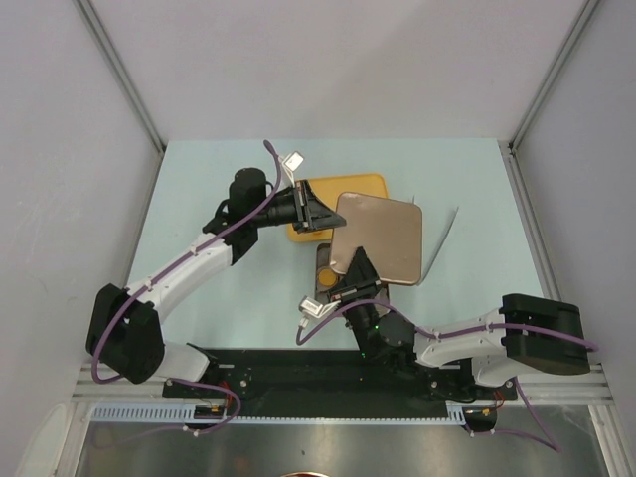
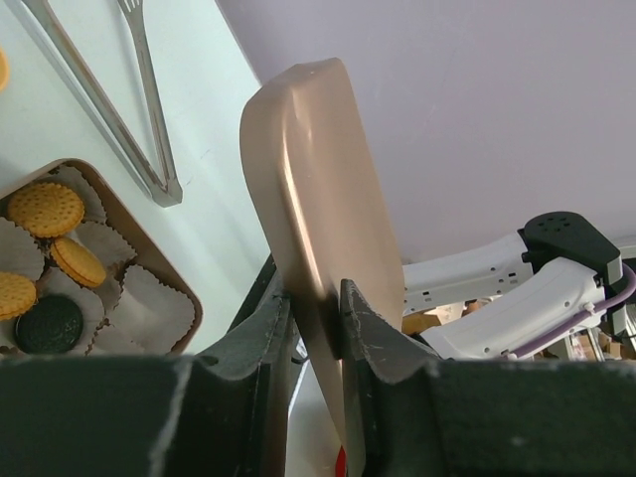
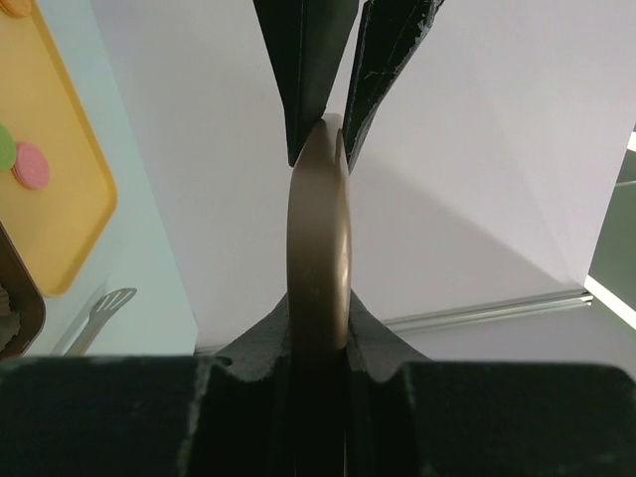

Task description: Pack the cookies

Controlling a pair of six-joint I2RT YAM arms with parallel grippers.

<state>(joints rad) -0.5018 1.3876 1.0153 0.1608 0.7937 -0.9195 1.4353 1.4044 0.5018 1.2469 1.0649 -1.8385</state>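
A tan square lid [image 1: 383, 237] hangs above the table, held by both grippers. My left gripper [image 1: 324, 211] is shut on its left edge, as the left wrist view [image 2: 313, 303] shows with the lid [image 2: 318, 189] between the jaws. My right gripper [image 1: 356, 261] is shut on its near edge; in the right wrist view [image 3: 318, 323] the lid [image 3: 318, 229] is edge-on. A brown box [image 2: 184, 298] with white paper cups holds round orange cookies [image 2: 45, 207] and one black cookie [image 2: 48, 323]. Green and pink cookies [image 3: 28, 164] lie on a yellow tray [image 3: 70, 189].
The yellow tray [image 1: 366, 183] lies behind the lid and the box [image 1: 323, 270] is mostly hidden under it. Metal tongs [image 1: 443, 243] lie right of the lid, also in the left wrist view [image 2: 109, 99]. Grey walls enclose the table.
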